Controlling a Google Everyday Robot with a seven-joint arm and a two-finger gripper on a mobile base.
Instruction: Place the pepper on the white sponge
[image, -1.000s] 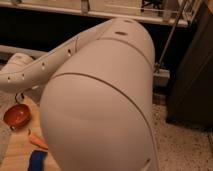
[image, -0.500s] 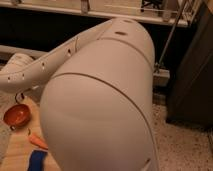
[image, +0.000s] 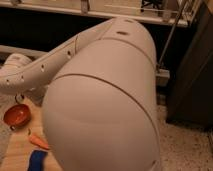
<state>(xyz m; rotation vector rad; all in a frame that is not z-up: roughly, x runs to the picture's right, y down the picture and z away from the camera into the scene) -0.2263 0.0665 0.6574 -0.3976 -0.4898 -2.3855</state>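
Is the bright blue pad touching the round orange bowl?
No, the bright blue pad lies apart from the round orange bowl, a small orange piece between them; the gripper is out of sight past the white arm.

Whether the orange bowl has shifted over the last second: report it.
No. The orange bowl keeps the same place against the wooden table. The gripper, shut, is out of view.

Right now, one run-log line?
arm: blocks most of view | gripper: shut, unseen at left | pepper: on table by blue pad | white sponge: unseen
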